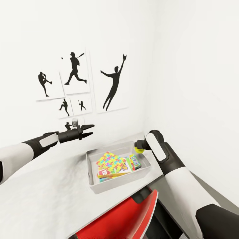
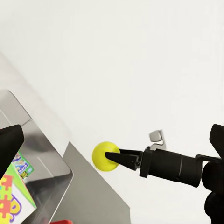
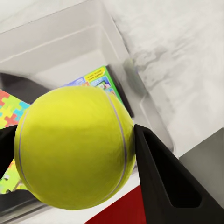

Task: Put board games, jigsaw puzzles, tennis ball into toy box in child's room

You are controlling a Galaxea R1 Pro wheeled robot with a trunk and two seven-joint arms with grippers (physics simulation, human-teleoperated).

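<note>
The toy box (image 1: 94, 184) sits on the white table (image 1: 39, 196) near the corner of the child's room. A jigsaw puzzle (image 1: 111, 162) lies on top inside it, over flat board games (image 1: 134, 162). My right gripper (image 1: 138, 146) is shut on the tennis ball (image 1: 139, 150), holding it just above the box's right rim by the far corner. The ball (image 3: 74, 147) sits between the dark fingers (image 3: 163, 182) in the right wrist view, with a board game (image 3: 99, 78) and the puzzle (image 3: 9, 109) below. My left gripper (image 1: 88, 130) hangs open and empty above the table, left of the box.
Black athlete silhouette pictures (image 1: 76, 73) hang on the white wall behind the table. A red chair (image 1: 132, 215) stands under the table's front edge, close to my right arm. The wall at right runs close past the box.
</note>
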